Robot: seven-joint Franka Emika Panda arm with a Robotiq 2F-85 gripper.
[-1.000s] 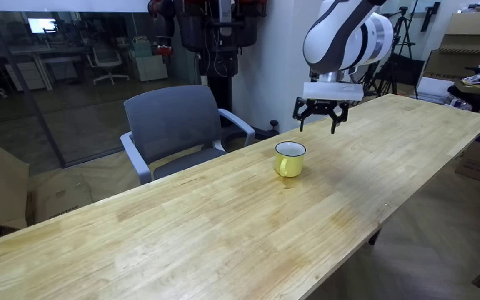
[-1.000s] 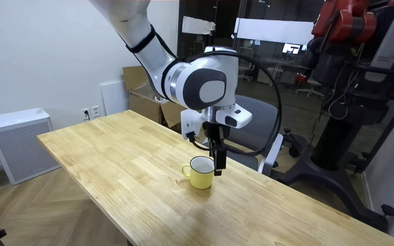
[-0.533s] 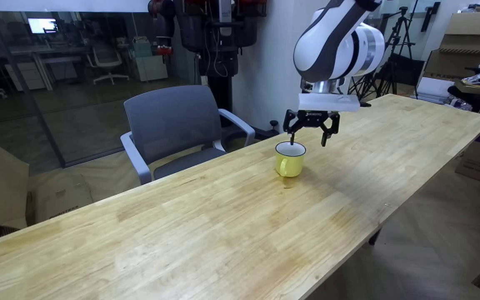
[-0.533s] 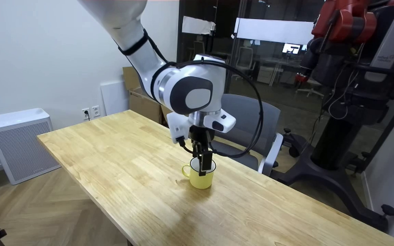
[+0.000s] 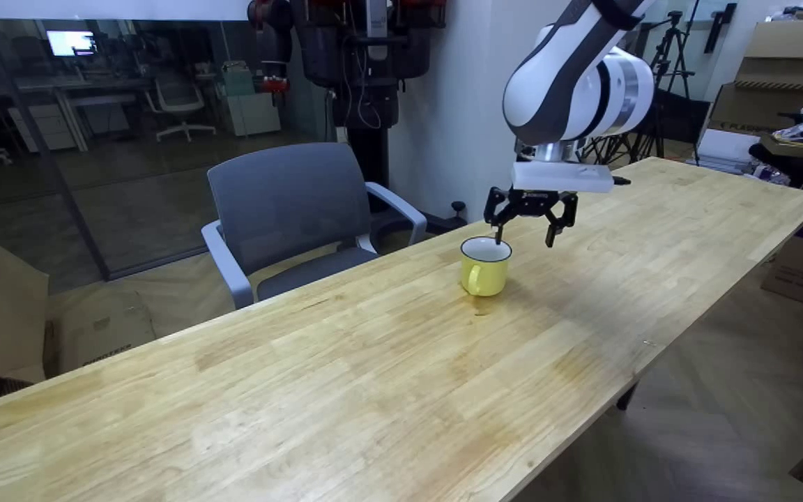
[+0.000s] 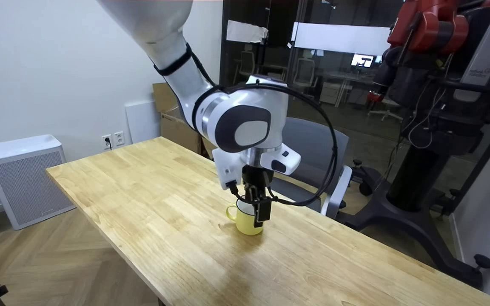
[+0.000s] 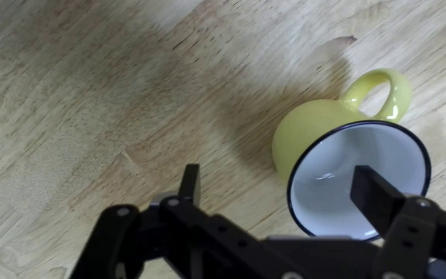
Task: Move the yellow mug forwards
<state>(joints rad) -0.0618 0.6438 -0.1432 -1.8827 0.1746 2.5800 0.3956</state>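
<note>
Currently the yellow mug (image 5: 485, 277) stands upright on the tabletop (image 5: 304, 390), nearer the long edge by the chair (image 5: 286, 202). The gripper (image 5: 524, 242), jaws wide apart, grasps nothing; one finger (image 7: 376, 195) overlaps the mug's mouth in the wrist view.

place: robotics lab | white robot arm (image 6: 243, 123) | red-and-black robot (image 6: 449, 110) | tripod (image 5: 673, 28) | desks (image 5: 102, 84) behind glass wall (image 5: 143, 157)
</note>
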